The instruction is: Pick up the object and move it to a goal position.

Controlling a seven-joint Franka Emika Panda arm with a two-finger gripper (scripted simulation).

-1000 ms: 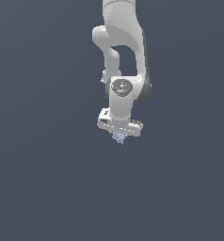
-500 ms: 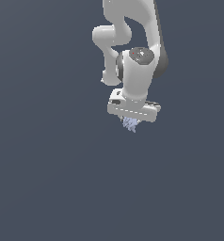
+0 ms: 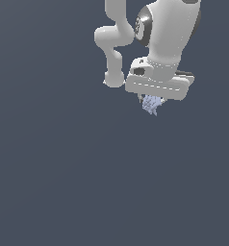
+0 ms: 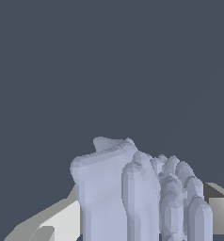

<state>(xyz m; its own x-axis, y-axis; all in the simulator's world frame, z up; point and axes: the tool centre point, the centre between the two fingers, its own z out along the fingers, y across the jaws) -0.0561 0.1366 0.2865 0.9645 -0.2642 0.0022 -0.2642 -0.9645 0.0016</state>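
Observation:
The object [image 3: 151,104] is a small pale lavender-blue lump with a spiky, faceted surface, hanging under the white hand of my arm in the exterior view. My gripper [image 3: 152,102] is shut on it, and the fingers are mostly hidden behind the hand's wide body. In the wrist view the object [image 4: 137,193] fills the lower middle as a lumpy pale blue mass. One grey-white finger [image 4: 52,221] presses one side of it and another finger [image 4: 220,209] shows at the opposite side.
Only a flat dark grey-blue background shows behind the arm [image 3: 159,38] in both views. No surface edge, container or other object is visible.
The arm has risen and swung toward the exterior view's right, carrying the object with it. The hand appears larger and higher in the frame than before.

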